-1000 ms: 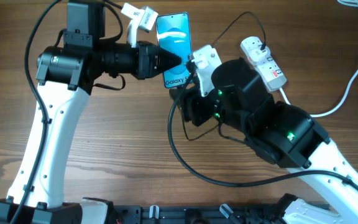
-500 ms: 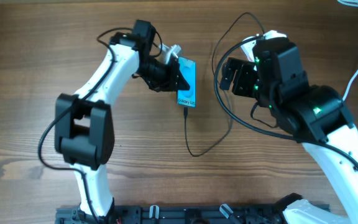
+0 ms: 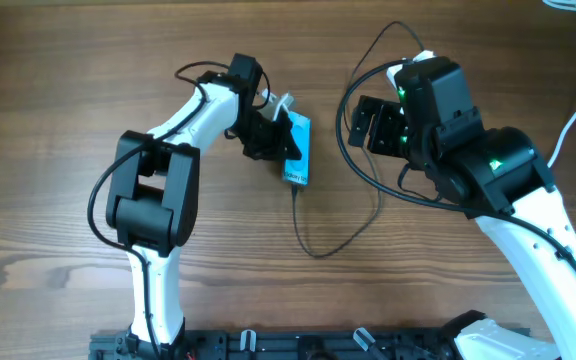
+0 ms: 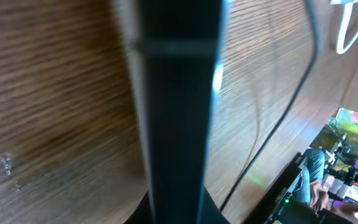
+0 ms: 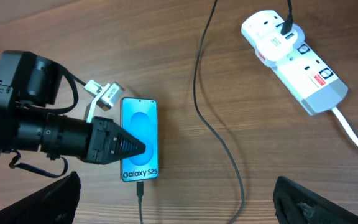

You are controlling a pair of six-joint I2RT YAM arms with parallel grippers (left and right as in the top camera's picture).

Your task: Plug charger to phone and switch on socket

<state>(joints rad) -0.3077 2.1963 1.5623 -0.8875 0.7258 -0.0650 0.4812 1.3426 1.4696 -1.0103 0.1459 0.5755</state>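
Charger and socket (image 5: 291,53) lie on the wooden table (image 3: 48,120), which has wide bare wood on its left side and along the near edge. The right arm hangs over the far right part and hides most of the socket from overhead. The right gripper (image 5: 176,199) has its fingers (image 5: 58,199) wide apart and holds nothing. The left gripper (image 5: 135,148) lies low, its pointed tip over the left long edge of the phone; its jaws are clamped on the phone and hold it just above the table. The socket lies slanted, and its white cord (image 5: 353,134) leaves to the right. The phone's right edge is free, and between it and the socket only the charger crosses the wood. The small connector (image 5: 140,188) sits in the phone's near end.
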